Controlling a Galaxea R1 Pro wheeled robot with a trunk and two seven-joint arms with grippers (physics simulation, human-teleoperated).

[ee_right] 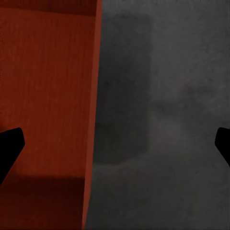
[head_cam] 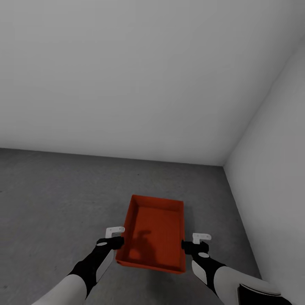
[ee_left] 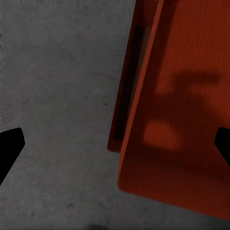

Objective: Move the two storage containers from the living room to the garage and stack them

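I've got both pincers wide open, left pincer (head_cam: 119,241) and right pincer (head_cam: 186,245) flanking the orange container (head_cam: 154,231) over the garage floor (head_cam: 51,199).

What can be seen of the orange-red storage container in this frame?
The storage container is an orange-red, open-top rectangular bin that looks like thin plastic, shallow, empty, with a finely ribbed bottom. It sits above the dark grey floor near the corner of pale grey walls. The left claw and right claw straddle its long side walls, fingers spread wide; actual contact cannot be judged.
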